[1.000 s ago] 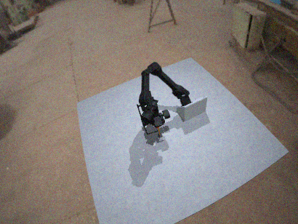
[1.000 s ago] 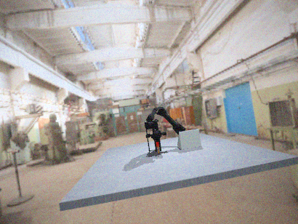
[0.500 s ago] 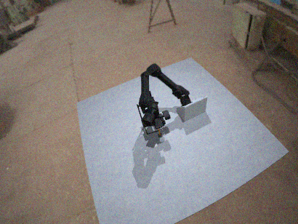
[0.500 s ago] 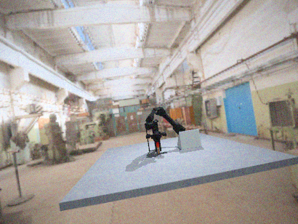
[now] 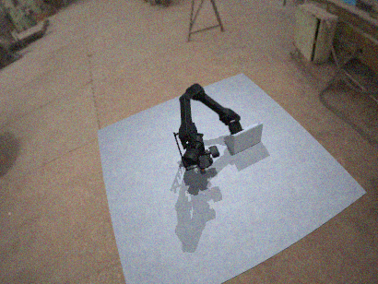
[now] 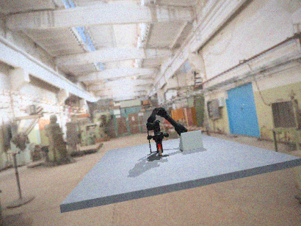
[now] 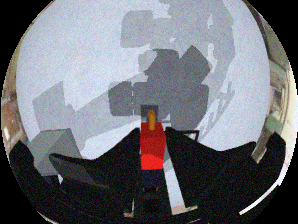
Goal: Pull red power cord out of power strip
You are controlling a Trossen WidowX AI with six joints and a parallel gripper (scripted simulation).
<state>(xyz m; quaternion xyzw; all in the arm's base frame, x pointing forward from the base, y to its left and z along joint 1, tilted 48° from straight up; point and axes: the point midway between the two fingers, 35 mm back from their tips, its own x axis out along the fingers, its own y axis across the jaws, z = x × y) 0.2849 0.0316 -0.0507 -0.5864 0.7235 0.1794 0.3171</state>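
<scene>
My gripper (image 5: 203, 169) (image 6: 159, 147) (image 7: 152, 131) is shut on the red plug of the power cord and points down, low over the pale mat. The red plug (image 7: 152, 152) shows as a red block between the two black fingers in the wrist view. A short orange piece (image 7: 151, 120) sticks out from its far end, toward the mat. A small dark square patch (image 7: 144, 108) shows just beyond that piece; I cannot tell whether it is a part or a shadow. I cannot make out the power strip with certainty, nor the rest of the cord.
A pale upright box (image 5: 247, 138) (image 6: 191, 141) (image 7: 55, 150) stands beside the arm's base. A thin black bar (image 5: 178, 144) (image 6: 149, 141) stands close beside the gripper. The pale mat (image 5: 286, 198) (image 6: 110, 172) lies under everything, with dark arm shadows around the gripper.
</scene>
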